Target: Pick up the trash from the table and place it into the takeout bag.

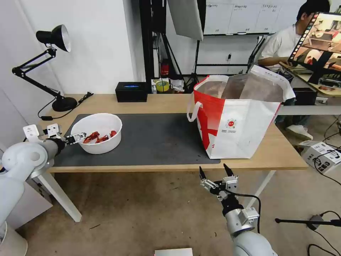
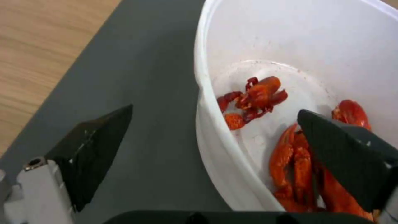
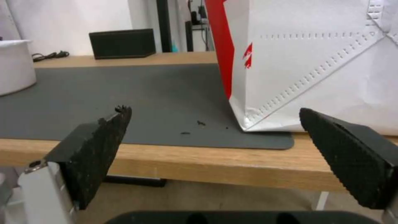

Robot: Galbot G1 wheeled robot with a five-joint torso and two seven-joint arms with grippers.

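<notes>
A white round bowl with red shell scraps stands on the left part of the dark grey mat on the table. My left gripper is open at the bowl's left rim. In the left wrist view the left gripper straddles that rim, one finger outside over the mat and the other inside the bowl. The takeout bag stands open at the right of the table. My right gripper is held open in front of the table's front edge, facing the bag.
A black desk lamp stands at the back left corner and a black rectangular box at the back middle. A person sits behind the bag at the far right. A small carton and cables lie on the floor to the right.
</notes>
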